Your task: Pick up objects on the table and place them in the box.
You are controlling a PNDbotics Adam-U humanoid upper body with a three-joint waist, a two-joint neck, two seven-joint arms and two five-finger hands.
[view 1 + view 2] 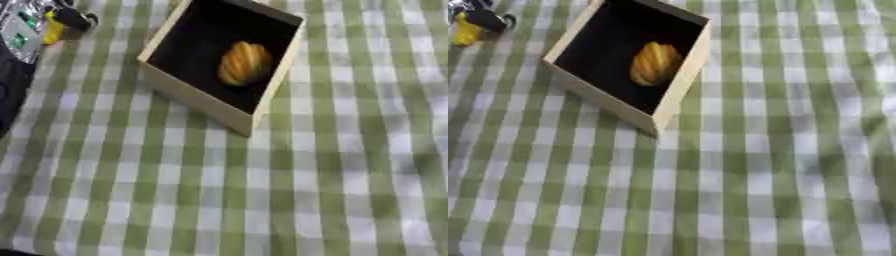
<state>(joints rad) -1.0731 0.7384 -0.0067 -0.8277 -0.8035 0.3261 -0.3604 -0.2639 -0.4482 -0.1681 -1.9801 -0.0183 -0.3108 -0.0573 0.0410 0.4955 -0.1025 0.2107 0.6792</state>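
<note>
A pale wooden box (199,102) with a dark inside stands askew at the upper middle of the green-and-white checked cloth. Inside it lies an orange-yellow ribbed object (243,63), like a small bread roll. At the top left corner my left hand (73,18) shows as black fingers to the right of a silver wrist. Its fingers curl round a small yellow object (53,28), well left of the box. The right hand shows in neither view.
A dark rounded shape (9,90) sits at the left edge below my left arm. The checked cloth (737,190) stretches in front of the box and to its right, with nothing else showing on it.
</note>
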